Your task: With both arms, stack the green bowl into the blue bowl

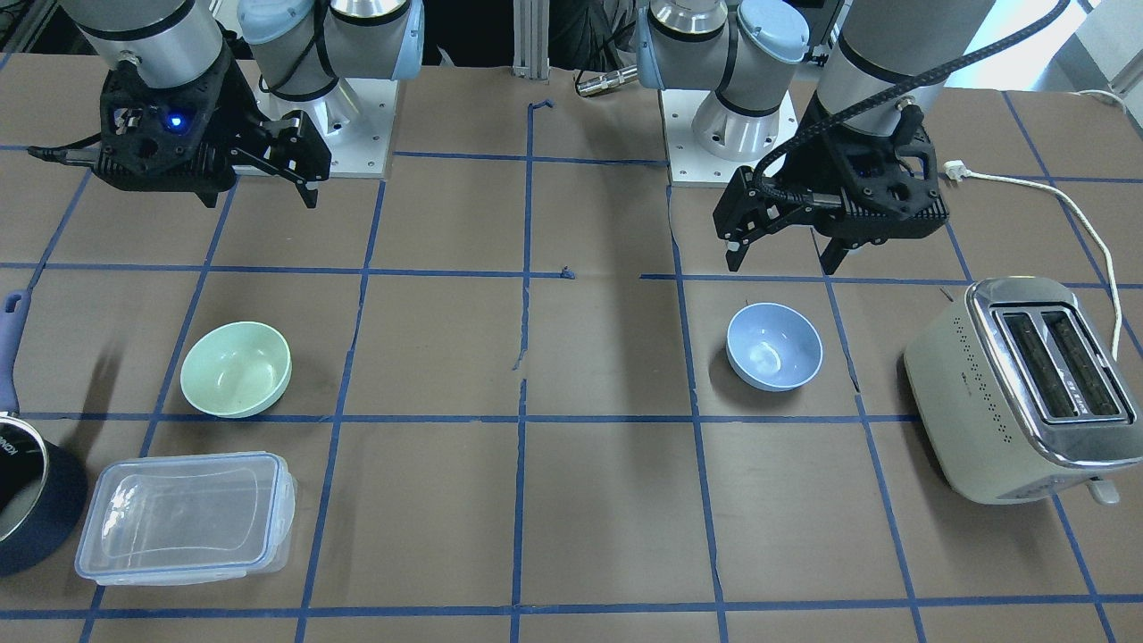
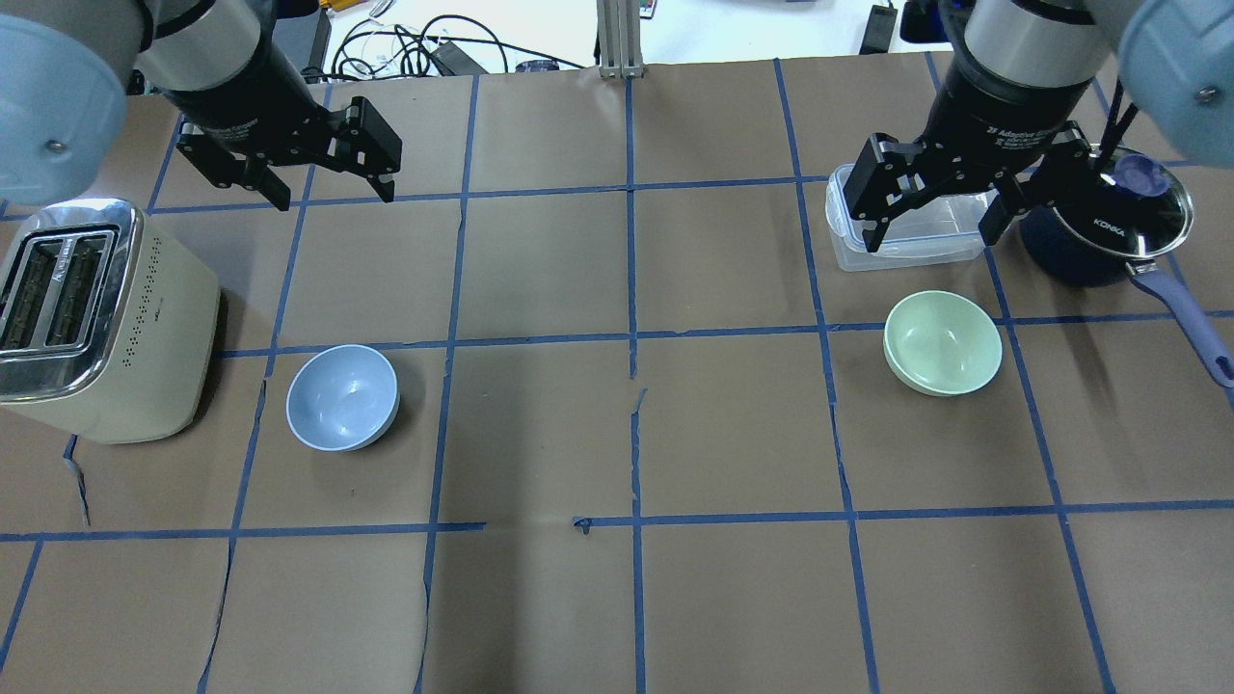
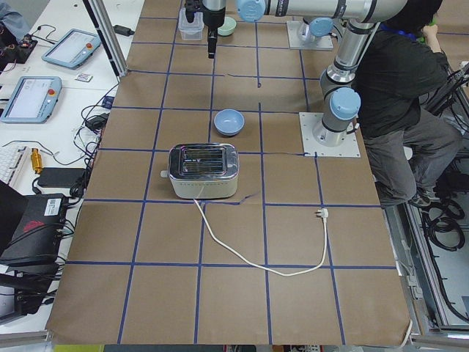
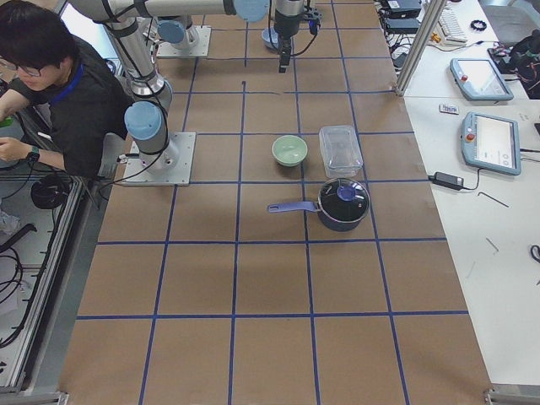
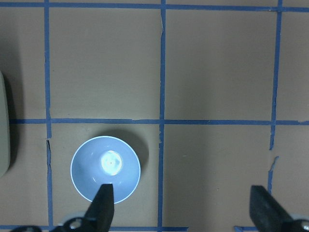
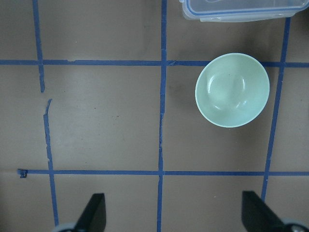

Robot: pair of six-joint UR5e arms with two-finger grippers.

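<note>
The mint-green bowl sits upright on the table on the robot's right side, also in the overhead view and the right wrist view. The sky-blue bowl sits upright on the robot's left side, and in the left wrist view. My right gripper hovers open and empty, high above the table just beyond the green bowl. My left gripper hovers open and empty, high above the table beyond the blue bowl. The two bowls are far apart.
A cream toaster stands beside the blue bowl, its cord trailing off. A clear container with a blue rim and a dark lidded pot with a long handle lie near the green bowl. A person sits behind the robot.
</note>
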